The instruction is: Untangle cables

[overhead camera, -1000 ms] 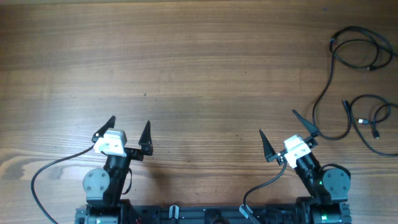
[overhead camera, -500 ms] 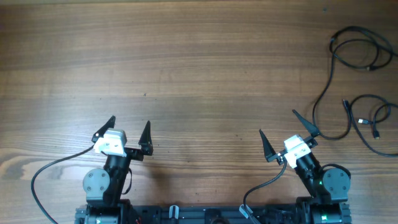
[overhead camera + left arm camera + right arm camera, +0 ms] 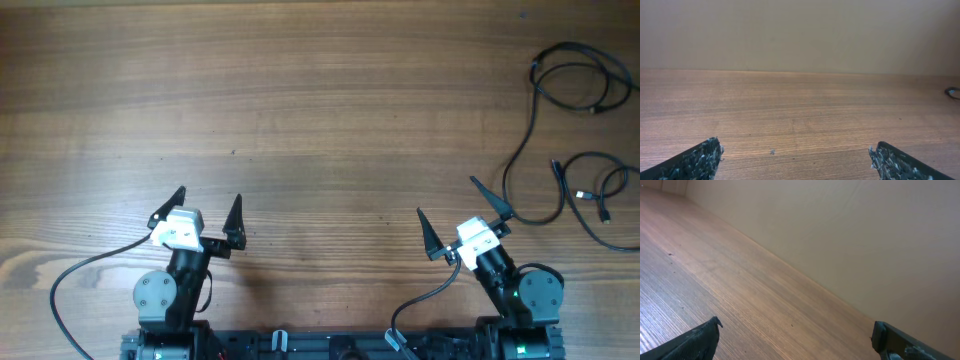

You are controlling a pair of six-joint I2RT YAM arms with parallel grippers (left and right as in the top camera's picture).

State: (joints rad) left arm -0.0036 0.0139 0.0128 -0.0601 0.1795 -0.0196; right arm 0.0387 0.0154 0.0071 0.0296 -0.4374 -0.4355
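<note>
The cables lie in loose black loops at the table's far right, with small plug ends pointing inward around the lower loop. A bit of one cable shows at the right edge of the left wrist view. My right gripper stands open near the front edge, left of the cables and apart from them. Over at the front left, my left gripper is open too, with only bare wood between its fingers. The right wrist view shows bare wood between the fingertips.
Brown wooden table fills the overhead view. A plain beige wall rises behind the far edge. Each arm's own black wire trails by its base at the front.
</note>
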